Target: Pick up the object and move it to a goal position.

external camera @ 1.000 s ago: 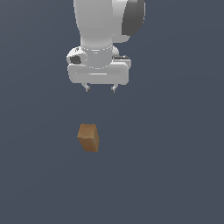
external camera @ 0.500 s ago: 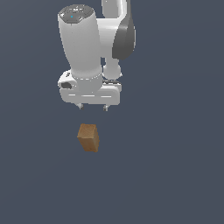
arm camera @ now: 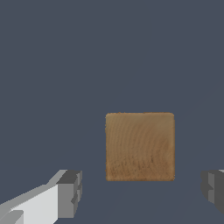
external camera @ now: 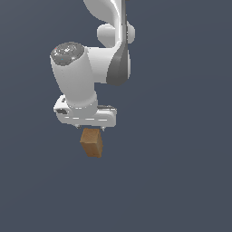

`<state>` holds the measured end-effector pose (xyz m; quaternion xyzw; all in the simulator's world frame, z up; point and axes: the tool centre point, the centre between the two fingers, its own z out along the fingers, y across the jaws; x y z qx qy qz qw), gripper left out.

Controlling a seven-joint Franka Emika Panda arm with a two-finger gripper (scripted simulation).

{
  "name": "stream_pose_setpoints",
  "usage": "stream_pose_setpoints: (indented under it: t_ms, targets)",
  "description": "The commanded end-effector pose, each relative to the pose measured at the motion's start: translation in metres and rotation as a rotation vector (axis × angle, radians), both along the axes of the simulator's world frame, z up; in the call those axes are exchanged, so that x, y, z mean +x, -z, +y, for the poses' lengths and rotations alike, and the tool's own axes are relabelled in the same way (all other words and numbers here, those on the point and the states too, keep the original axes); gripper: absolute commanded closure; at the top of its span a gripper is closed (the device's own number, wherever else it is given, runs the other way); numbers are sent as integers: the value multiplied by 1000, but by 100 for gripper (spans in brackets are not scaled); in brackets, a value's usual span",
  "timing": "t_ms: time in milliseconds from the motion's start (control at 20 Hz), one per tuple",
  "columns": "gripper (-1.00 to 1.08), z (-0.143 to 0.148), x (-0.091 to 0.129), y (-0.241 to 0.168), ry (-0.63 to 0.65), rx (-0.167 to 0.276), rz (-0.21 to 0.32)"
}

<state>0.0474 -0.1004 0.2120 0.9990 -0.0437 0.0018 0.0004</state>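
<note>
The tan-brown block (external camera: 91,142) is a small box with plain faces, slightly taller than wide in the exterior view, its side faces darker brown than its lighter top edge. In the wrist view its upper face (arm camera: 140,146) looks nearly square, with a faint wood-like grain and softly blurred edges. It rests on the flat dark grey-blue worktop (external camera: 181,181), directly under the white pincer (external camera: 90,128) and almost touching its underside. The pincer (arm camera: 142,192) is spread wide: one grey fingertip (arm camera: 70,193) stands to one side of the block and the other to the far side, both clear of its faces. The block is narrower than the gap between them.
</note>
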Motion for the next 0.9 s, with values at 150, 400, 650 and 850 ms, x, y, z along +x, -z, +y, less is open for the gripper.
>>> stream_pose_setpoints:
  t_ms: [150, 400, 650, 850]
  targets:
    - [-92, -8, 9, 16, 5, 1, 3]
    - [-92, -9, 9, 19, 7, 1, 5]
    - [-92, -9, 9, 28, 7, 1, 5]
    - [-92, -9, 9, 48, 7, 1, 4]
